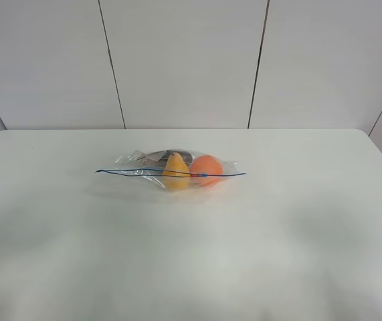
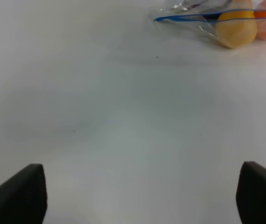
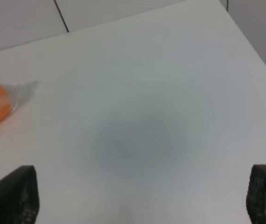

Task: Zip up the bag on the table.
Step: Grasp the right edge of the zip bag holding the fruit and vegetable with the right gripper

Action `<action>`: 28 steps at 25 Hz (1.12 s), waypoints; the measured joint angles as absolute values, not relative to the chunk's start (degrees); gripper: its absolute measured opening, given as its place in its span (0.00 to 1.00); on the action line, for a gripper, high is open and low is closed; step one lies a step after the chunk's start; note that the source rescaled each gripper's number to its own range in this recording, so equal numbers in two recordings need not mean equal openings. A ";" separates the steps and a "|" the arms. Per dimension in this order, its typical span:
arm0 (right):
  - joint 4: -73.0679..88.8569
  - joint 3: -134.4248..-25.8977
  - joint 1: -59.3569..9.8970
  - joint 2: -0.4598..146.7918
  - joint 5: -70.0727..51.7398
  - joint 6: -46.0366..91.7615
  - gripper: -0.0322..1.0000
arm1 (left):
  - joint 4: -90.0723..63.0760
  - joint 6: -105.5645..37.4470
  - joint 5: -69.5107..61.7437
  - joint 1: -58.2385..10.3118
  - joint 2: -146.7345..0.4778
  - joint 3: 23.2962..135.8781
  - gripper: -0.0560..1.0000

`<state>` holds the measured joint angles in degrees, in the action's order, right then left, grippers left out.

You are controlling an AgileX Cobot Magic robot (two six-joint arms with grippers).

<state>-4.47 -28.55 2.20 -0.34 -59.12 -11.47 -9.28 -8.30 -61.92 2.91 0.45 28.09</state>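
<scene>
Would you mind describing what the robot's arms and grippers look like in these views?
Only the fingertips show. The left gripper has two matte black, wedge-shaped fingertips. The right gripper has black fingertips too, with a finely grained surface. No arm links, cables or markings are visible in any view, and the high camera shows no arm at all.

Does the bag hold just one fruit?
No, the high view shows a yellow pear and an orange fruit side by side inside the bag.
</scene>
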 joint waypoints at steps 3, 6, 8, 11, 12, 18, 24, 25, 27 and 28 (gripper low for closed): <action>-4.47 -28.55 2.20 -0.34 -59.12 -11.47 1.00 | -9.28 -8.30 -61.92 2.91 0.45 28.09 1.00; -4.47 -28.55 2.20 -0.34 -59.12 -11.47 1.00 | -9.28 -8.30 -61.92 2.91 0.45 28.09 1.00; -4.47 -28.55 2.20 -0.34 -59.12 -11.47 1.00 | -9.28 -8.30 -61.92 2.91 0.45 28.09 1.00; -4.47 -28.55 2.20 -0.34 -59.12 -11.47 1.00 | -9.28 -8.30 -61.92 2.91 0.45 28.09 1.00; -4.47 -28.55 2.20 -0.34 -59.12 -11.47 1.00 | -9.28 -8.30 -61.92 2.91 0.45 28.09 1.00; -4.47 -28.55 2.20 -0.34 -59.07 -11.47 1.00 | -9.28 -8.30 -61.92 2.91 0.45 28.09 1.00; -4.47 -28.55 2.20 -0.34 -59.07 -11.47 1.00 | -9.28 -8.30 -61.92 2.91 0.45 28.09 1.00; -4.47 -28.55 2.20 -0.34 -59.07 -11.47 1.00 | -9.28 -8.30 -61.92 2.91 0.45 28.09 1.00; -4.47 -28.55 2.20 -0.34 -59.07 -11.47 1.00 | -9.28 -8.30 -61.92 2.91 0.45 28.09 1.00; -4.47 -28.55 2.20 -0.34 -59.07 -11.47 1.00 | -9.28 -8.30 -61.92 2.91 0.45 28.09 1.00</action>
